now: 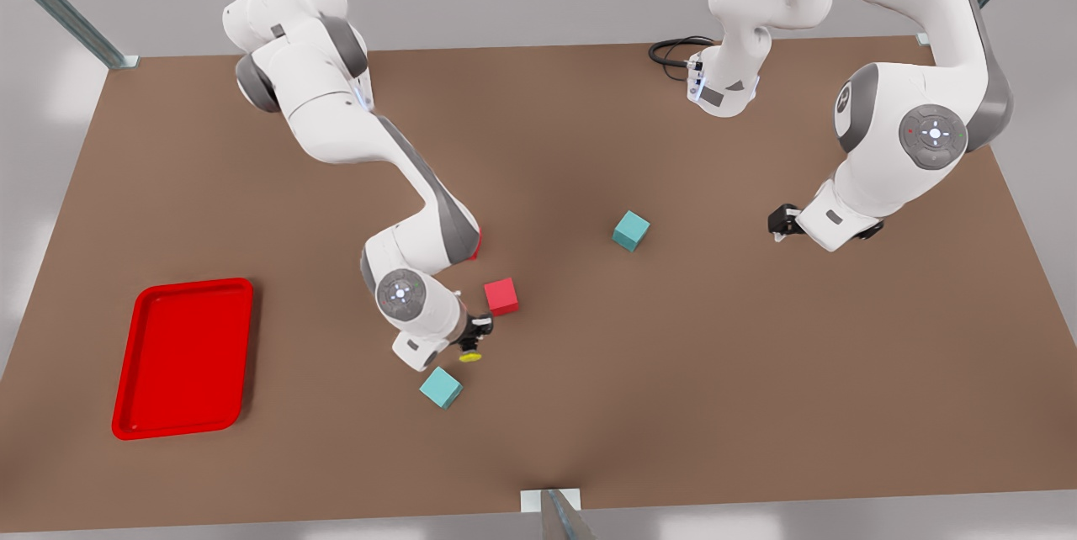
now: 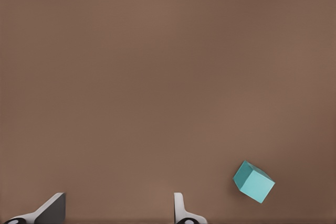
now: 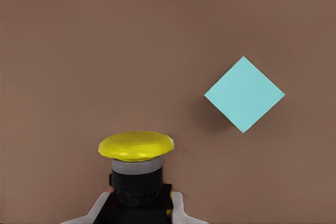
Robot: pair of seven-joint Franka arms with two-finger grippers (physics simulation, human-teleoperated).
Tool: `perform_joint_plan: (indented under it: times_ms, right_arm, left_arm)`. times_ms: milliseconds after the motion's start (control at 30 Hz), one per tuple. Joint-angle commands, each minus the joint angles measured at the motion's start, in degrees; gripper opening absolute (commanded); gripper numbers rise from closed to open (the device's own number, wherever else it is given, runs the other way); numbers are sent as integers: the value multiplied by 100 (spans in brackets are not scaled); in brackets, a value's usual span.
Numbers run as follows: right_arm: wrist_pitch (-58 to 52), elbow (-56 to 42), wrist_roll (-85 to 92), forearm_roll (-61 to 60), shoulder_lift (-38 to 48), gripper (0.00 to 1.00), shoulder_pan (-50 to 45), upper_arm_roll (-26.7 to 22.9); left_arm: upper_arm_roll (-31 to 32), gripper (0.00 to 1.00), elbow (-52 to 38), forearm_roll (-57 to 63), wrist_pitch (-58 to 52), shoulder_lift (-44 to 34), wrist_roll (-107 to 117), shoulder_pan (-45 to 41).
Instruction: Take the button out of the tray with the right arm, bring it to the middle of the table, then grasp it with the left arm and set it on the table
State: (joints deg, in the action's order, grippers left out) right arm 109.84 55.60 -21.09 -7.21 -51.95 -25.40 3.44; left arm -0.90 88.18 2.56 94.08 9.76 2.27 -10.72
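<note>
Red shallow plastic tray is seen at the front view's left on the flat brown table. Next to the right, the tiny yellow-capped black button is held tight in the right gripper, above the table, between a small red cube and a teal cube. Another teal cube is seen farther right. The left gripper is held open and waits at the far right
</note>
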Motion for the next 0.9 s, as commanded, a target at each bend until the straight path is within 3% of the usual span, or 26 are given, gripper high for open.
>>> perform_joint_plan:
  times_ms: [0, 500, 700, 867]
  right_arm:
    - [389, -172, -3639, -35, -192, 39, -105, -1]
    - [2077, -928, -4369, -210, -1317, 40, -712, 8]
    - [2349, -919, -4299, -210, -1458, 45, -826, -10]
    - [2341, -901, -3684, -202, -1563, 42, -923, -10]
  left_arm:
    - [2, 100, -3, -1, -12, -9, 11, -71]
    - [-7, 100, -11, 8, 40, 123, 11, -106]
    - [-7, 100, -11, 8, 128, 211, 11, -106]
    - [-7, 100, -11, 8, 181, 255, 11, -106]
